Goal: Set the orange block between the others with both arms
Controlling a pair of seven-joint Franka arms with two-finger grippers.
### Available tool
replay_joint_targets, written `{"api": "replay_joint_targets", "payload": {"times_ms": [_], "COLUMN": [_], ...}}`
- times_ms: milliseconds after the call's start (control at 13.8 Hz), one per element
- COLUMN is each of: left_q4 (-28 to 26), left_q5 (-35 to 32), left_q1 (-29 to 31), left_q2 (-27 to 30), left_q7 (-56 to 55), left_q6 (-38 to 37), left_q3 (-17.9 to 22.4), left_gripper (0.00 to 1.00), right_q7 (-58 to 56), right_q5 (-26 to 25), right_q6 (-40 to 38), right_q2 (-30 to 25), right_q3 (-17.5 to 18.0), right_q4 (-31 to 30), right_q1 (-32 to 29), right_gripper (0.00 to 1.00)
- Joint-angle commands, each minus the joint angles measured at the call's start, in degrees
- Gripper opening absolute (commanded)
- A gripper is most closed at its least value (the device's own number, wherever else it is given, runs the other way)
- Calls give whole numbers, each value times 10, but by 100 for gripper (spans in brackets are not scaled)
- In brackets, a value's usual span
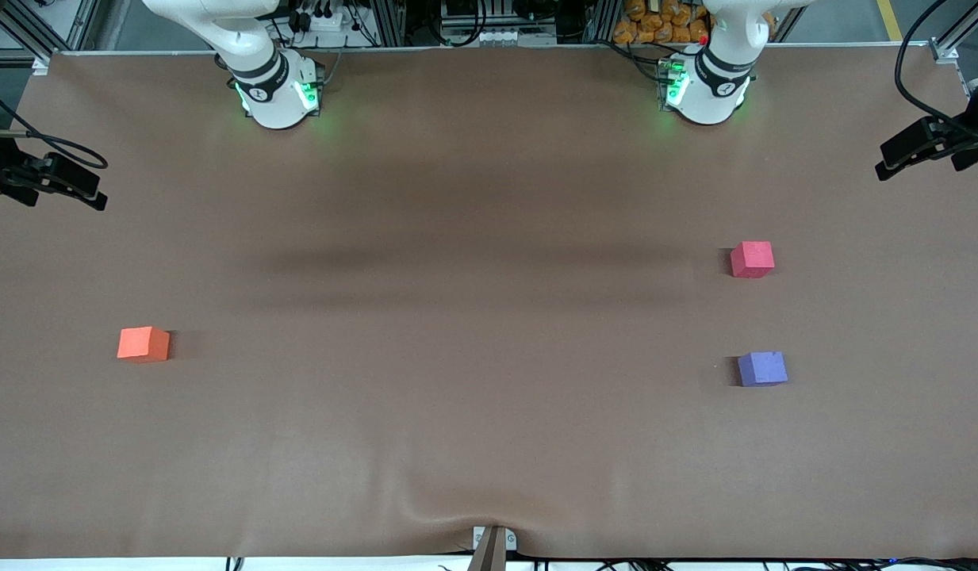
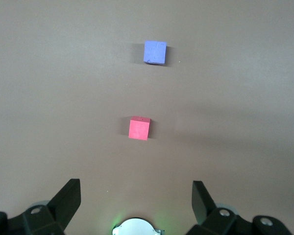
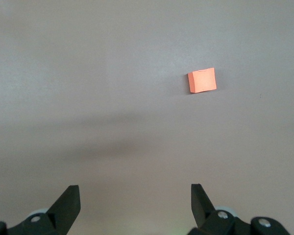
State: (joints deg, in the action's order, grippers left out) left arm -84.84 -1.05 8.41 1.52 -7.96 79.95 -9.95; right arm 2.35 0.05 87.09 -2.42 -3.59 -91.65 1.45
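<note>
Orange block [image 1: 143, 344], sitting alone toward the right arm's end of the table, well apart from the red [image 1: 752, 259] and blue [image 1: 762, 369] cubes, looks light, soft foam best pinched across flat opposite faces, while the left gripper [image 2: 136, 198] and right gripper [image 3: 135, 201] hang wide open, empty.

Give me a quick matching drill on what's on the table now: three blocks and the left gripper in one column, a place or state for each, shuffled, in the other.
1. orange block
2. red-pink block
3. blue-purple block
4. left gripper

A. open, holding nothing
B. alone toward the right arm's end of the table
C. left arm's end, nearer the front camera than its neighbour
D. left arm's end, closer to the left arm's base

Pairs: 1-B, 2-D, 3-C, 4-A
</note>
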Motion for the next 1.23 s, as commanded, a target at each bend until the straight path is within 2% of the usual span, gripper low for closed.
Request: {"api": "replay_joint_targets", "payload": {"times_ms": [0,289,651,868,1158], "left_q4": [-2,-16,-23,-23,-23], "left_q5": [-6,-7,-7,-6,-7], "left_q1": [2,5,6,9,7], "left_q2": [1,2,-4,-8,-17], "left_q7": [11,23,27,26,26], "left_q6": [8,37,57,62,74], "left_q3": [-4,-5,-5,-5,-5], "left_gripper": [100,100,100,100,100], "right_q7": [5,-1,4,-2,-2], "right_q5": [-4,-10,-29,-78,-96], "right_q6": [-9,-6,-5,0,112], "right_q2": [9,16,81,127,152], "right_q3": [0,0,-4,-3,-3], "right_q4": [16,16,26,36,37], "right_q1": [4,4,-17,-53,-65], "right_gripper": [100,100,100,100,100]}}
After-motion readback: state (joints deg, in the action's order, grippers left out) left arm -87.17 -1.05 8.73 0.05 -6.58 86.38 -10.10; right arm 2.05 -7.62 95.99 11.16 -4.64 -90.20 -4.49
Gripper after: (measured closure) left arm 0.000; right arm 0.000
